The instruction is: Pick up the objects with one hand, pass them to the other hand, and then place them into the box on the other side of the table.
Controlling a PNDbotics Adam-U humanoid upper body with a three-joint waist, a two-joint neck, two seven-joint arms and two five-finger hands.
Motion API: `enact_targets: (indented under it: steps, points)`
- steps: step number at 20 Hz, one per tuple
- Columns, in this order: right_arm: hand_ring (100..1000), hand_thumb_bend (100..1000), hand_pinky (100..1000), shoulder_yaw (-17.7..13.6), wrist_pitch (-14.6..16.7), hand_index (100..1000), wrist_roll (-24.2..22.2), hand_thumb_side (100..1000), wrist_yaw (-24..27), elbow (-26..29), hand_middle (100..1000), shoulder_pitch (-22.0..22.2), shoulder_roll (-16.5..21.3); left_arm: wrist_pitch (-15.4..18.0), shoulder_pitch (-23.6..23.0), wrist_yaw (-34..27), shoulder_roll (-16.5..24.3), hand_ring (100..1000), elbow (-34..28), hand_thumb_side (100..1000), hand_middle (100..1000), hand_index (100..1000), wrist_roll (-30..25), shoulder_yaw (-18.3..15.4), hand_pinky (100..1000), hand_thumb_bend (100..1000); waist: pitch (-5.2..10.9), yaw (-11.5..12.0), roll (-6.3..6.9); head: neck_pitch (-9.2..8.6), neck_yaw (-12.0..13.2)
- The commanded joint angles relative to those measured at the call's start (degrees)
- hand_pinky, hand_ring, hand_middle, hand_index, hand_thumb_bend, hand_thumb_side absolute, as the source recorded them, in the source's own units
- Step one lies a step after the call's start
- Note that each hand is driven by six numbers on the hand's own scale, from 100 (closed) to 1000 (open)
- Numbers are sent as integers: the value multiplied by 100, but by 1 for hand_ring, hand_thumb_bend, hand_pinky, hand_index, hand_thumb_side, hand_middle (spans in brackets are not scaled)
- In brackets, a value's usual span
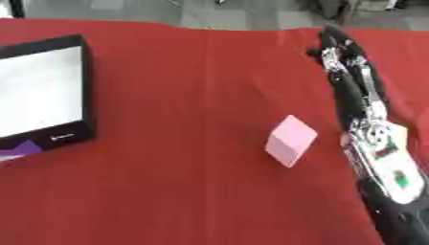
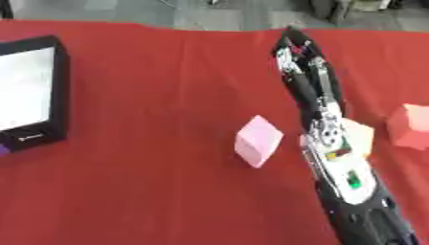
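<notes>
While the right hand (image 2: pixel 306 72) stretches over the red tabletop (image 1: pixel 184 95) w/ fingers (image 2: pixel 293 48) straight & together, pointing to 12 o'clock, it grips nothing. Its arm comes in from the 5 o'clock corner, black w/ silver joints & a small green spot on the wrist part.

Pink cube (image 2: pixel 257 140) sits on the cloth just beside the arm, at its 9 o'clock side, tilted on a corner or edge; can't tell if it touches the arm. Apart from the fingertips, which lie well past it toward 12.

At the arm's 3 o'clock side a pale peach block (image 2: pixel 360 136) shows partly behind the wrist, & further toward 3 an orange-pink block (image 2: pixel 412 127) lies near the pic edge in the right eye view.

Box (image 1: pixel 46 91) is at 9 o'clock of the tabletop: black rim, white inside, slightly askew, w/ a purple bit (image 1: pixel 21 149) at its near corner. Well apart from the cube & the hand.

Grey floor (image 1: pixel 209 12) shows beyond the far edge at 12 o'clock.
</notes>
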State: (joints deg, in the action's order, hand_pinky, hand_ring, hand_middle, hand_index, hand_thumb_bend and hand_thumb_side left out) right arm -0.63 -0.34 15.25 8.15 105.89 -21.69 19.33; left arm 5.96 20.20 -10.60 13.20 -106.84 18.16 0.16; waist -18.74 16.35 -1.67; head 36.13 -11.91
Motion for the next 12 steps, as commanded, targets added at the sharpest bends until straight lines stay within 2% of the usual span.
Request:
enact_targets:
  steps: [1, 9, 12]
  points:
    - [772, 100, 919, -10, 9, 883, -24, 582, 3, 54, 861, -69, 43, 4, 35, -1, 67, 669, -79, 783, 816, 824, -3, -42, 816, 355, 153, 5, 22, -31, 5]
    - [773, 100, 919, -18, 3, 884, -23, 581, -2, 46, 861, -84, 69, 6, 23, 4, 67, 667, -77, 783, 815, 824, 15, -57, 816, 356, 158, 5, 18, -37, 6]
    - [775, 100, 919, -34, -22, 885, -24, 565, -27, 39, 862, -179, 291, 3, 4, 7, 85, 666, -72, 783, 815, 824, 15, -57, 816, 356, 172, -5, 10, -24, -1]
